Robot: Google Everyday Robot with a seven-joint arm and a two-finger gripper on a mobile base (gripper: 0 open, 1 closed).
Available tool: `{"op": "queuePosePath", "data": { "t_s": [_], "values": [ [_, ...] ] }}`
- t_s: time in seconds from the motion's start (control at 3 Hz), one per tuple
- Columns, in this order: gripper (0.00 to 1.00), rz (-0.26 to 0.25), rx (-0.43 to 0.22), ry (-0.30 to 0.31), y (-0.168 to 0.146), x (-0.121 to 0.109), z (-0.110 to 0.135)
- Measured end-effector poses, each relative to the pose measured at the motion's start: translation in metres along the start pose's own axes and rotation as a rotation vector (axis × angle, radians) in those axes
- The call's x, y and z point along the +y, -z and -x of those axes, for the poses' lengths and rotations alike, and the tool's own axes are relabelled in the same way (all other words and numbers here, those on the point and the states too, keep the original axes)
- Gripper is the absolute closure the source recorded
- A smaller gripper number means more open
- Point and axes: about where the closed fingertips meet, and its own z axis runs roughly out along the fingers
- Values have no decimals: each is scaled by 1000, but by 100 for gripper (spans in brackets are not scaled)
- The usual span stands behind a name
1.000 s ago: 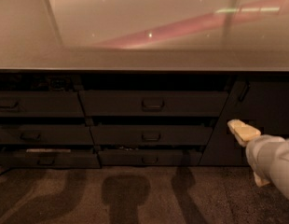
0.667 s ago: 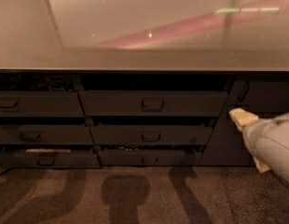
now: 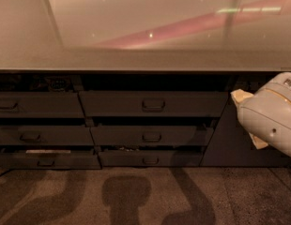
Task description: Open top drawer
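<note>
Gripper [image 3: 241, 98] is climbing compared with a second ago, its tip going from about 4 o'clock up to 3 o'clock in the frame, and the arm housing [image 3: 274, 121] is looming bigger at the right edge.

Camera view: the gripper is hovering in front of the dark cabinet panel [image 3: 227, 142], just right of the top drawer [image 3: 117, 104] and not touching it. It is open; nothing is showing in its hold. The top drawer is sitting at centre, under the countertop [image 3: 136, 60], the widest front in its row. Its loop handle [image 3: 153, 105] is lying at 9 o'clock from the gripper. The front is looking shut or nearly so.

Progress, as I'm judging it: the approach is underway, the handle isn't reached yet, and the grasp and pull are all remaining.
</note>
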Motion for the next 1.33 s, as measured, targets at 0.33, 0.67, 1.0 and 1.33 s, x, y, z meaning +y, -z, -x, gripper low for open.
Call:
{"op": "queuePosePath", "data": {
  "t_s": [0.33, 0.67, 1.0, 1.33],
  "values": [
    [0, 0, 1, -1, -1, -3, 0],
    [0, -5, -53, -2, -1, -2, -1],
    [0, -22, -158, -59, -5, -2, -16],
    [0, -17, -272, -48, -4, 1, -7]
  ]
}}
